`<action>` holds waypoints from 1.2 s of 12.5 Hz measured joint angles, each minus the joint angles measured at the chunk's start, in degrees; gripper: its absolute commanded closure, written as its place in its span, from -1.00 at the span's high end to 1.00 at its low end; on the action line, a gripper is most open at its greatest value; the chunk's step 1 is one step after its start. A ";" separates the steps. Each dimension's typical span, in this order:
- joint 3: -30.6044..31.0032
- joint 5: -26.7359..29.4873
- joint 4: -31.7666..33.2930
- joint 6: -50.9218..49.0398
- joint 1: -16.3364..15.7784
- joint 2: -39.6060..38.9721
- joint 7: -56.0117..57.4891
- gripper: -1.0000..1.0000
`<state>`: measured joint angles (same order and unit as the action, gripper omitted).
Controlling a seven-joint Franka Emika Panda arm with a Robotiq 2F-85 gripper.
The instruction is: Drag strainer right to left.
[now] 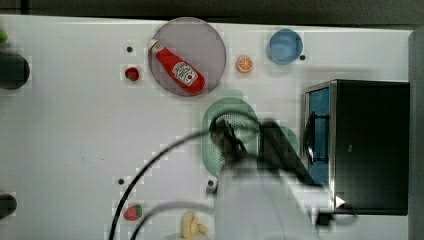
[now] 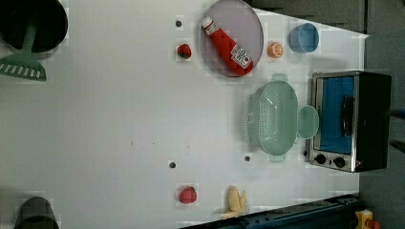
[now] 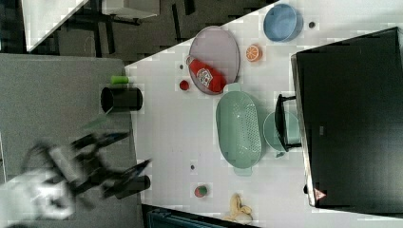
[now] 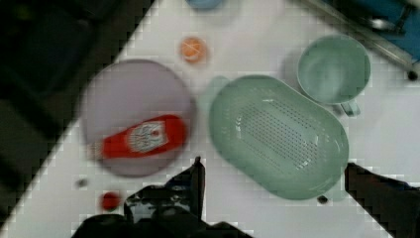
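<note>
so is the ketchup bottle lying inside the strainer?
No, the ketchup bottle lies on the grey round plate, apart from the strainer, whose basin holds nothing.

Top and left views look straight down on the white table (image 2: 119,119); the right view stands farther back, taking in floor. The wrist view hangs close above. All share the strainer (image 4: 277,134).

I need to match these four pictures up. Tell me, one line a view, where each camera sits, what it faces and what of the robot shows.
Top view: overhead; table, arm covering part of the strainer.
Left view: high, facing the table; strainer beside the mug and oven.
Right view: high, angled; blurred arm off the table at the right view's left.
Wrist view: on the arm, looking down past the open gripper.
Shared: the ketchup bottle on the plate appears in all four.
</note>
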<state>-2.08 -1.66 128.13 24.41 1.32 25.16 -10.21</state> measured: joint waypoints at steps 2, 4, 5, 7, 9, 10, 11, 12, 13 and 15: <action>0.11 -0.75 5.04 7.46 0.41 -10.98 -6.08 1.00; 0.52 -0.11 8.28 11.51 0.71 -21.51 -14.21 1.00; 0.62 -0.69 9.62 14.56 0.75 -25.81 -17.67 1.00; 0.71 1.34 11.19 22.48 0.36 -32.25 -20.93 1.00; 0.85 0.01 10.97 28.21 0.03 -36.53 -22.47 1.00; 0.88 -0.01 11.08 31.40 0.10 -38.13 -23.58 1.00; 1.09 0.13 10.74 33.22 0.16 -40.26 -24.26 1.00; 1.34 0.12 10.18 34.34 0.05 -42.26 -24.37 1.00; 1.30 0.33 10.41 37.31 -0.04 -43.83 -24.95 1.00; 1.69 1.12 10.41 39.71 -0.50 -46.23 -28.06 1.00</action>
<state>-0.39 -0.54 138.54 64.12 0.82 -21.07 -38.27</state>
